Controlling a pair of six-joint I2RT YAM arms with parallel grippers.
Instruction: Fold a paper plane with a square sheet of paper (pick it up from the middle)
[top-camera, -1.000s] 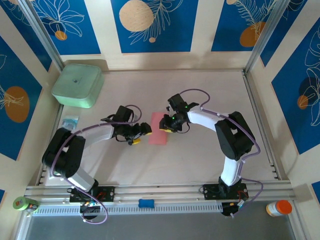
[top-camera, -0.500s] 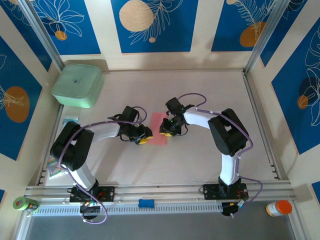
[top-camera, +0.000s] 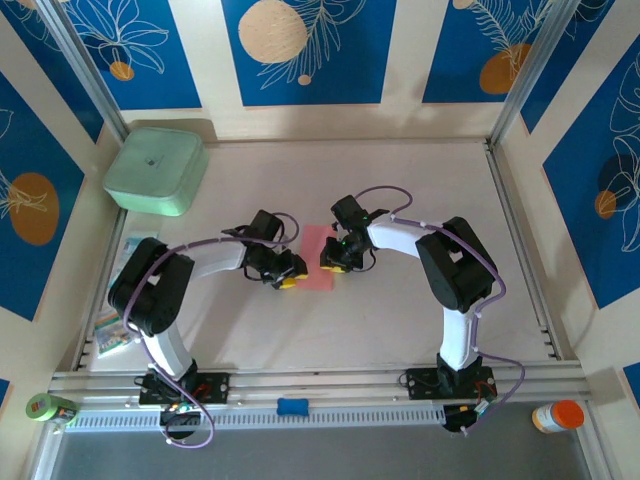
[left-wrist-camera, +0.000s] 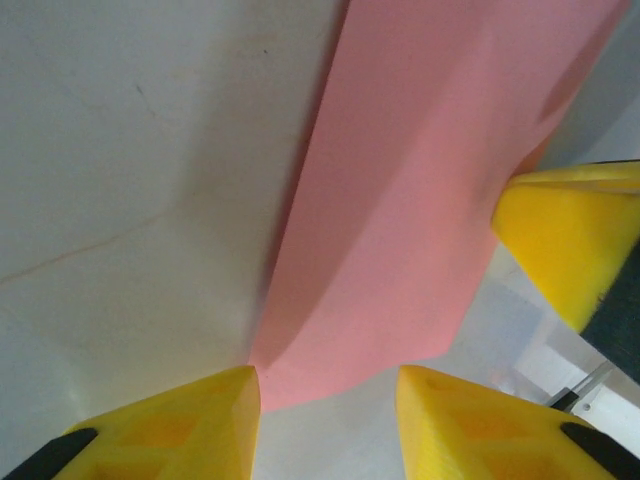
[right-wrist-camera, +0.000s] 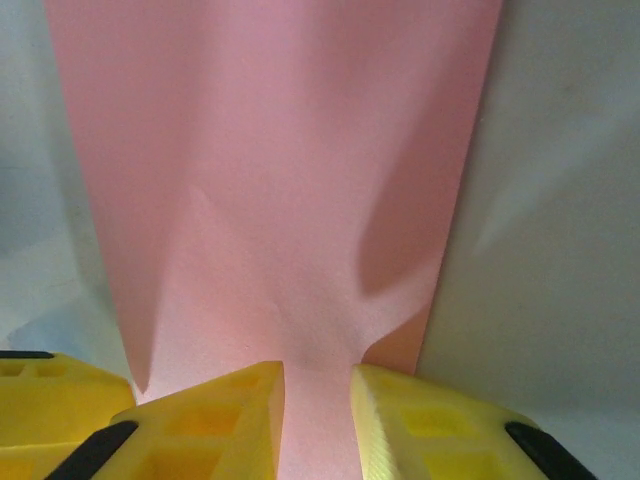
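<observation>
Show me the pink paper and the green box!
pink paper (top-camera: 316, 246), top external view, on its bare upper middle.
mint-green box (top-camera: 155, 170), top external view, on the middle of its lid.

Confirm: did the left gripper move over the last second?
Yes. In the top view the left gripper has shifted right, away from the mint-green box, up to the left edge of the square sheet of paper.

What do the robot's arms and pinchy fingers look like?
Both the left arm and right arm have white tube sections, chunky black joints and looping purple cables. The left gripper and right gripper each have two blocky yellow fingers with black backing.
</observation>
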